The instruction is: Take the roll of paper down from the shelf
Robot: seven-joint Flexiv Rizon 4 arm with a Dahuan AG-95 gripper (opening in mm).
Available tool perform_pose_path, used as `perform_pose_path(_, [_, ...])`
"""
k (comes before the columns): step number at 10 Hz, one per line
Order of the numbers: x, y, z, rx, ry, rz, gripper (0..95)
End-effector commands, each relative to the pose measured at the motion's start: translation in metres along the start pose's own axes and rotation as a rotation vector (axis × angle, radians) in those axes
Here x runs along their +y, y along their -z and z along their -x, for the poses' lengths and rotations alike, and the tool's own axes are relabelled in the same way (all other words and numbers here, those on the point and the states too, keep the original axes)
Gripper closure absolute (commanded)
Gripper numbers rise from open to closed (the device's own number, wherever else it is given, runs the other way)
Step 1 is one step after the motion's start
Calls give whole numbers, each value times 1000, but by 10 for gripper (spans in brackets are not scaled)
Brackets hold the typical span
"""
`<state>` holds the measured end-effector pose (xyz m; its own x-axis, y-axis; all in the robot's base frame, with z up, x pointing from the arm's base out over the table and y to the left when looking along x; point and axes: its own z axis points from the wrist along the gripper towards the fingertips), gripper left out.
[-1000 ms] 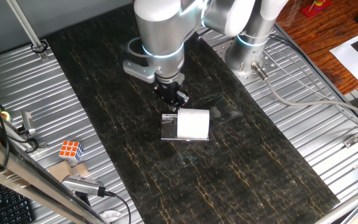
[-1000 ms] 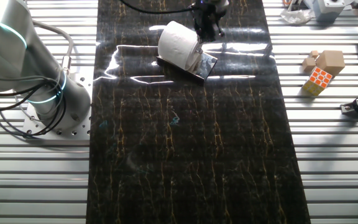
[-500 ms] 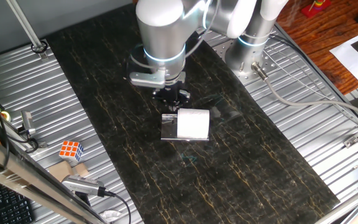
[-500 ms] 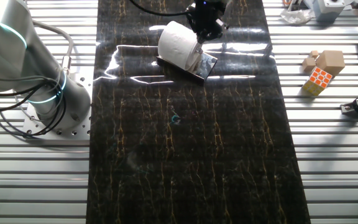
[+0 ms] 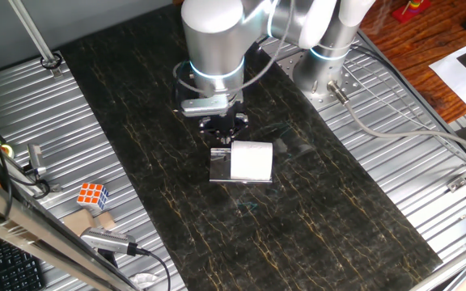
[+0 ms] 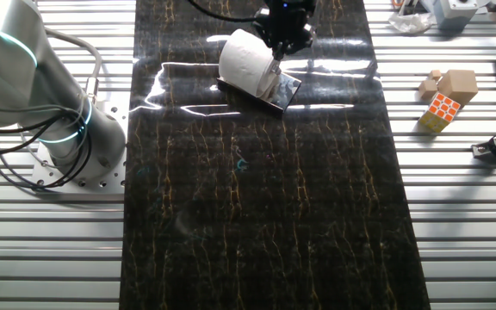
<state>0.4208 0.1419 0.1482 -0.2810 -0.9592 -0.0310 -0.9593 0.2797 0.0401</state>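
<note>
The white roll of paper (image 5: 252, 162) lies on its side on the shiny metal shelf (image 5: 219, 168) in the middle of the dark mat. In the other fixed view the roll (image 6: 244, 60) rests on the glossy shelf (image 6: 286, 91) near the far end of the mat. My gripper (image 5: 224, 132) hangs just behind the roll's end, close above the shelf edge, with its black fingers closed and nothing between them. In the other fixed view the gripper (image 6: 279, 45) sits right beside the roll's end face.
A coloured puzzle cube (image 5: 92, 195) and wooden blocks (image 6: 451, 84) lie on the ribbed metal beside the mat. The arm's base (image 5: 324, 69) stands beside the mat's long edge. A cable and a tool (image 5: 108, 241) lie near the cube.
The wrist has turned about its vertical axis. The roll and the shelf have not moved.
</note>
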Motion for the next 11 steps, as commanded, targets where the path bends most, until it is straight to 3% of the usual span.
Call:
perform_pose_path(1, [24,1,19,-5,245,-32,950])
perform_pose_path(2, [43,0,35,5,307,-47,570])
perform_pose_path(3, [49,-1,41,8,341,-54,570])
perform_pose_path(4, [59,-7,51,7,451,-63,570])
perform_pose_path(5, [63,-11,54,-5,518,-66,380])
perform_pose_path(6, [67,-17,55,-6,606,-70,380])
perform_pose_path(7, [68,-20,55,-4,664,-70,190])
perform_pose_path(11, [66,-30,50,20,803,-61,190])
